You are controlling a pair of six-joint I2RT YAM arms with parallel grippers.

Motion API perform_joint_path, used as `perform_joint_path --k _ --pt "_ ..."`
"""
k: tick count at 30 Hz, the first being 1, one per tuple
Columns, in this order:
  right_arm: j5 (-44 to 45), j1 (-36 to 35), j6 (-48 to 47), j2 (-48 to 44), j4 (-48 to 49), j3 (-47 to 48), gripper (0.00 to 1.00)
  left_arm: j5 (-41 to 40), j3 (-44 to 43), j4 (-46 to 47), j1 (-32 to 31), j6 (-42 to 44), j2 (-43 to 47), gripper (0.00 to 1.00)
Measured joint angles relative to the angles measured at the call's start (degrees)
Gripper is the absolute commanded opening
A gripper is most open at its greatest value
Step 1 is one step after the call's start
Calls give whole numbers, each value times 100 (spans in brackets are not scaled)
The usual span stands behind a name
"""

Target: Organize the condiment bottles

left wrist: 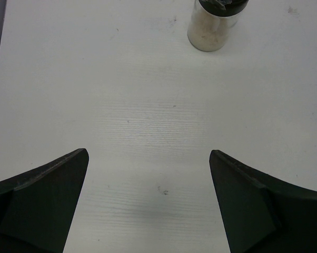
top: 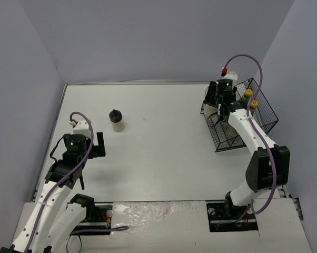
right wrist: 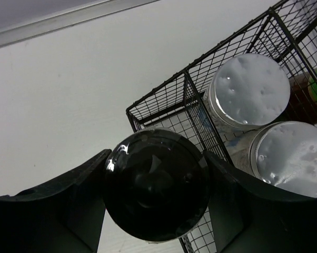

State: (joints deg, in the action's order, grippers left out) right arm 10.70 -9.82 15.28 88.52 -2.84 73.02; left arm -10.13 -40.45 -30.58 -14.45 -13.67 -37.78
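My right gripper [right wrist: 156, 182] is shut on a black-lidded beige jar [right wrist: 156, 184], one finger on each side of the lid. It holds the jar at the left corner of the black wire basket [right wrist: 164, 103]; in the top view the gripper [top: 211, 105] is at the basket's [top: 264, 124] left end. Two silver-lidded shakers [right wrist: 248, 89] [right wrist: 293, 158] stand in the basket. Two yellow-capped dark bottles [top: 248, 93] [top: 254, 104] stand at its far side. A second black-lidded jar [top: 116, 120] [left wrist: 214, 26] stands alone on the table. My left gripper [left wrist: 149, 154] [top: 98, 145] is open and empty, short of that jar.
The white table [top: 164, 147] is walled by grey panels at the back and both sides. The basket stands against the right wall. A seam runs along the far table edge [right wrist: 69, 21].
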Motion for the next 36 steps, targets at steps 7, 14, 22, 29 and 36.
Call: perform_joint_path --k 7,14,22,29,36 --pt "300 52 318 260 436 -72 0 -1 0 0 -17 0 2 97" --pt "619 74 467 322 766 -174 0 -2 0 1 -17 0 2 97" --pt "1034 74 434 267 1323 -517 0 -4 0 1 -17 0 2 97" --pt "1164 74 273 154 2140 -1001 0 -4 0 1 -17 0 1 97" --pt "1159 74 119 243 2944 -1279 0 -4 0 1 -17 0 0 97"
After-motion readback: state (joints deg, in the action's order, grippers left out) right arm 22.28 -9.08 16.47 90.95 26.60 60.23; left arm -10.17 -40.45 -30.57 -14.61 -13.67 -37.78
